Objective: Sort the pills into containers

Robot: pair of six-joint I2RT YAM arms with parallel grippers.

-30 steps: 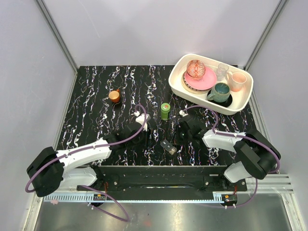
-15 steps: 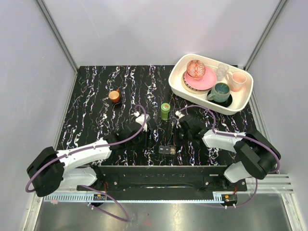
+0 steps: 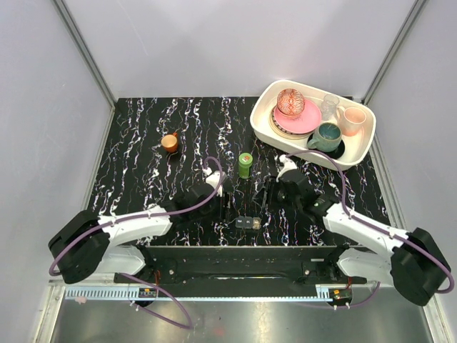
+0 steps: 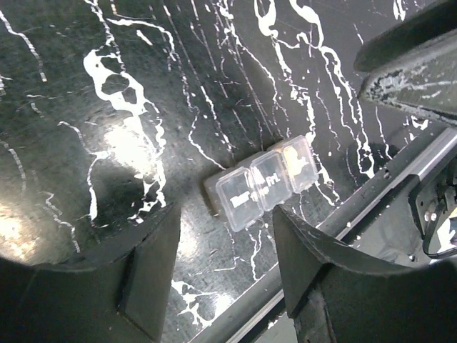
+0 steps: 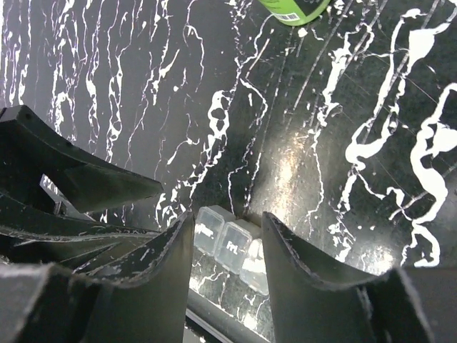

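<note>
1. The pill box [image 3: 248, 223] lay flat on the table [image 3: 143, 179] close to the near edge, just short of the black base rail [image 3: 235, 261], btwn the two arms. It was a short strip of 3 compartments w/ clear lids, all apparently shut.
2. The left gripper [image 4: 225, 221] was open w/ nothing btwn its fingers. The box sat just ahead of the tips, not touched.
3. The right gripper [image 5: 228, 218] was also open and empty. It hung above the box, which showed through the gap btwn its fingers.
4. Probable reason: the box sat central so either arm could reach it. Both claws were spread as if to steady it or work a lid. That is a judgement only.
5. One end compartment showed something tan under its lid in the left wrist view. Whether that was a pill I could not tell. No loose pills could be made out on the marbled top.
6. The green bottle [image 3: 245, 165] stood upright behind the box, apart from it and btwn the two wrists.
7. An orange cup [image 3: 170, 142] stood well off to the far left. A white tray [image 3: 258, 121] of dishes sat far right. Neither was in the way.
8. Obstacles: the rail crowded the near side of the box, and the two claws were close enough to crowd each other.
</note>
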